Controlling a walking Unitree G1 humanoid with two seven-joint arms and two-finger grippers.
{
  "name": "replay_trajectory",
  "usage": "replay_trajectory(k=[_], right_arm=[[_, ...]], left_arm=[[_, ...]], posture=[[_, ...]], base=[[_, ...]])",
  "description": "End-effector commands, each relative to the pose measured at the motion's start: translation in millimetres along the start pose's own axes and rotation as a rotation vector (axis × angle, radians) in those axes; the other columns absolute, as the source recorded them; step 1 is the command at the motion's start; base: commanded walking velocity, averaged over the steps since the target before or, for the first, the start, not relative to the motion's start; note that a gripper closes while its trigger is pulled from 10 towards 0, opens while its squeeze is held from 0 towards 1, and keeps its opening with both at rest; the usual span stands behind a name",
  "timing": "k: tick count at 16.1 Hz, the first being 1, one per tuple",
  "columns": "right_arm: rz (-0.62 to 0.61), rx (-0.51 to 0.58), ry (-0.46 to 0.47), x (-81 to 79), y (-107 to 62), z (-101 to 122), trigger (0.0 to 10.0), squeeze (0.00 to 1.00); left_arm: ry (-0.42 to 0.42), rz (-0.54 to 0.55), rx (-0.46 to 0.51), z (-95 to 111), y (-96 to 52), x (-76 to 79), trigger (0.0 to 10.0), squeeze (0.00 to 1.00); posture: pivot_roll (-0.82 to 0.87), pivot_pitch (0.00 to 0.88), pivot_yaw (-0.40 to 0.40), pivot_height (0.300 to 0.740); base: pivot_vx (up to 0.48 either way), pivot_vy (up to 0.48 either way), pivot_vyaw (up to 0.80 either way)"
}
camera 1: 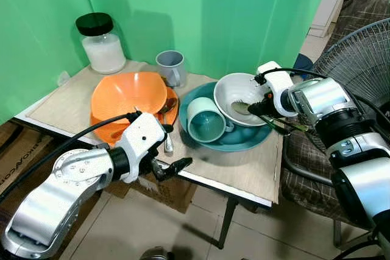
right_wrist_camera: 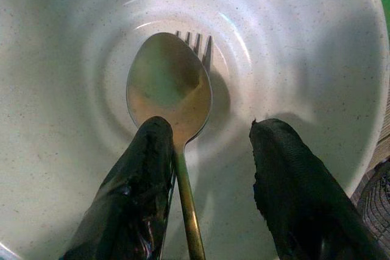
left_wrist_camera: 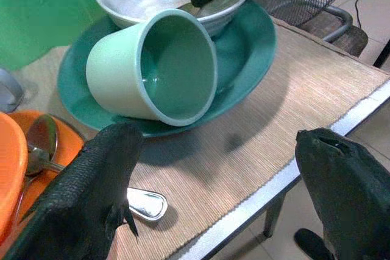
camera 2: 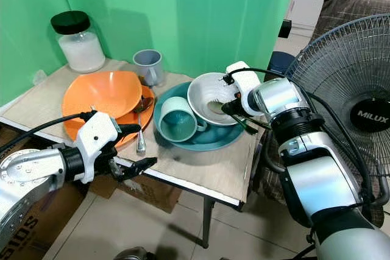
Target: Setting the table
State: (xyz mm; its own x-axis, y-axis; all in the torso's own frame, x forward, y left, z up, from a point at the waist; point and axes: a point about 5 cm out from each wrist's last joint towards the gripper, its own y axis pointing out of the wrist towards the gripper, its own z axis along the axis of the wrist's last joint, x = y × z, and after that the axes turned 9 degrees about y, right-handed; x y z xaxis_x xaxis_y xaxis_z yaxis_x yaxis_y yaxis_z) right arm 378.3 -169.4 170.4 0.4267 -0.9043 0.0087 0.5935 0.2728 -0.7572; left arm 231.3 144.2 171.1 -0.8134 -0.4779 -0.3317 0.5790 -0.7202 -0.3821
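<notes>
While lying in white bowl (camera 1: 239, 97) on teal plate (camera 1: 259, 137), spoon (right_wrist_camera: 169, 92) over fork (right_wrist_camera: 196, 43): thin, stiff, slippery metal. Right gripper (right_wrist_camera: 210, 168) open astride handle; best pinched mid-handle. Left gripper (left_wrist_camera: 213, 196) open, empty, at bench (camera 1: 244, 172) edge.
</notes>
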Motion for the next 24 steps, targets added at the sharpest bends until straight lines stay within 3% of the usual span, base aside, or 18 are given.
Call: replay_trajectory(k=[1,2,3,4,5,7,9,10,17,21,24], right_arm=[[-0.011,0.012,-0.013,1.9,-4.0,6.1,5.5,0.0],[-0.007,0.006,-0.019,1.7,-3.6,5.2,5.2,0.0],[0.006,-0.007,-0.031,0.4,-2.9,3.7,6.4,0.0],[0.009,-0.01,-0.034,-0.1,-2.8,3.3,6.5,0.0],[0.011,-0.012,-0.033,-0.1,-2.4,3.0,5.2,0.0],[0.01,-0.013,-0.029,0.2,-1.9,3.0,3.9,0.0],[0.013,-0.009,-0.019,0.6,-3.0,3.7,0.4,0.0],[0.015,-0.004,-0.014,0.6,-3.5,4.6,0.0,0.0],[0.033,0.016,-0.018,-1.4,-5.6,10.0,0.0,0.0],[0.097,0.093,0.008,-4.4,-18.9,27.0,0.1,0.0],[0.112,0.097,0.011,-5.8,-20.0,27.5,0.0,0.0]], left_arm=[[0.006,-0.003,-0.006,-0.5,1.9,0.3,10.0,0.0],[0.006,-0.002,-0.005,-0.3,2.1,0.4,10.0,0.0],[0.006,-0.002,-0.003,-0.2,2.3,0.4,10.0,0.0],[0.006,-0.002,-0.003,-0.2,2.4,0.6,10.0,0.0],[0.006,-0.002,-0.003,-0.1,2.6,0.4,10.0,0.0],[0.008,-0.002,-0.004,-0.2,3.3,-1.0,10.0,0.0],[0.011,-0.001,-0.004,0.0,3.0,-1.5,10.0,0.0],[0.013,0.0,-0.005,0.0,2.8,-1.7,10.0,0.0],[0.017,0.003,-0.004,0.1,2.6,-2.8,10.0,0.0],[0.021,0.006,-0.005,0.4,2.7,-3.0,10.0,0.0],[0.022,0.003,-0.004,0.4,3.0,-2.4,10.0,0.0]], posture=[[0.03,0.0,0.001,0.74],[0.03,0.0,0.0,0.74],[0.03,0.0,-0.001,0.74],[0.03,0.0,-0.001,0.74],[0.03,0.0,0.0,0.74],[0.03,0.0,0.001,0.74],[0.03,0.0,0.003,0.74],[0.03,0.0,0.004,0.74],[0.03,0.0,0.003,0.74],[0.03,0.0,0.001,0.74],[0.03,0.0,0.002,0.74]], base=[[0.0,0.0,0.0],[0.0,0.0,0.0],[0.0,0.0,0.0],[0.0,0.0,0.0],[0.0,0.0,0.0],[0.0,0.0,0.0],[0.0,0.0,0.0],[0.0,0.0,0.0],[0.0,0.0,0.0],[0.0,0.0,0.0],[0.0,0.0,0.0]])
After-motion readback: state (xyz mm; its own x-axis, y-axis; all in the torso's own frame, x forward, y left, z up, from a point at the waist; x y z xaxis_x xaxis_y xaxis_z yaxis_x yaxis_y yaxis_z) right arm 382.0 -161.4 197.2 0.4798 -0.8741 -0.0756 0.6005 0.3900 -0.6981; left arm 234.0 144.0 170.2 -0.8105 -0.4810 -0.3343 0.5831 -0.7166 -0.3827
